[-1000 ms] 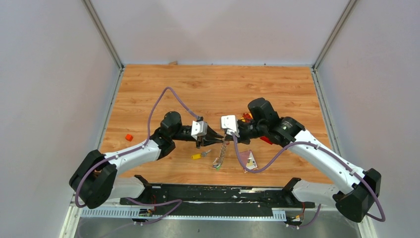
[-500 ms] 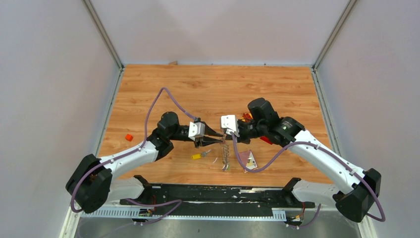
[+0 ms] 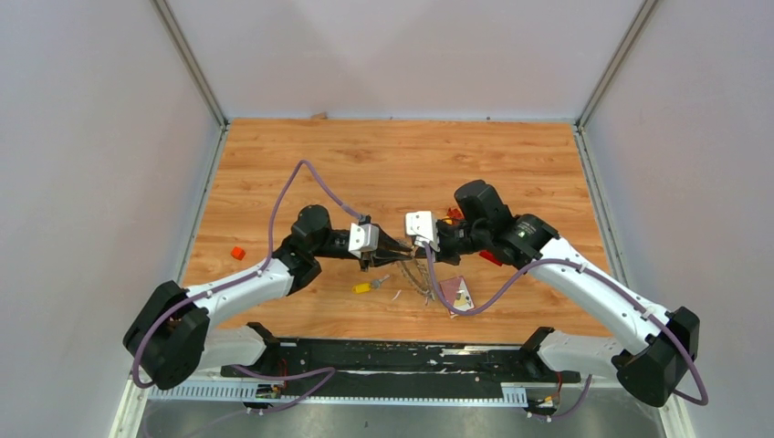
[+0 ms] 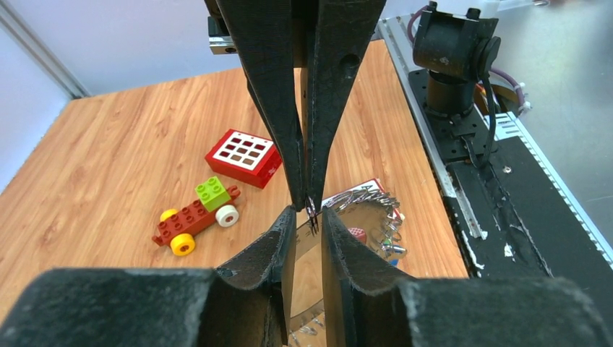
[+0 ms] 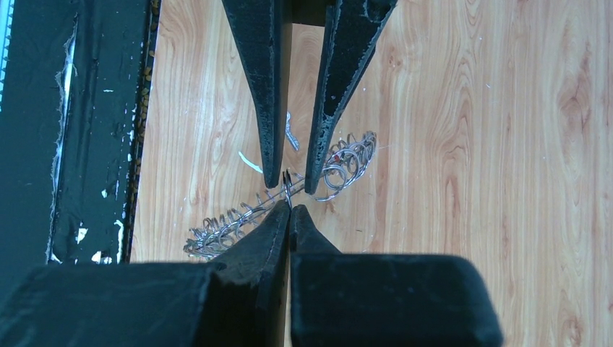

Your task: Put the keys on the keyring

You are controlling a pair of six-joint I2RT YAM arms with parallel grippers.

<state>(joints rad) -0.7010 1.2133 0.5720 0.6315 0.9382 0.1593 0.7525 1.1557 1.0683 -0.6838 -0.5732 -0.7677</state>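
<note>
**A:** How far along is it?

**B:** Early, I judge. Both pincers meet over the middle of the bench, toward its near edge. No key is being threaded at this point, and one lies loose on the wood.

**A:** What are the pincers doing?

**B:** The right pincer is squeezed fully shut on the wire of the keyring and holds it up. The left pincer stands part-way open. Its fingers straddle the same wire just beside the right one's tips, and it has hold of nothing.

**A:** And the keyring itself?

**B:** It is a big loop of thin wire wound into small, springy coils. It hangs down from the right pincer's tips. Whether its lower end rests on the bench or hangs just clear of it, I cannot tell from above. A loop that slack will likely swing and twist.

**A:** The loose key?

**B:** A yellow-headed key lies flat just left of the hanging ring, near the bench's near edge, with nothing touching it. As I read it, the ring has yet to be parted, and the key has yet to be picked up and slid on.
</note>
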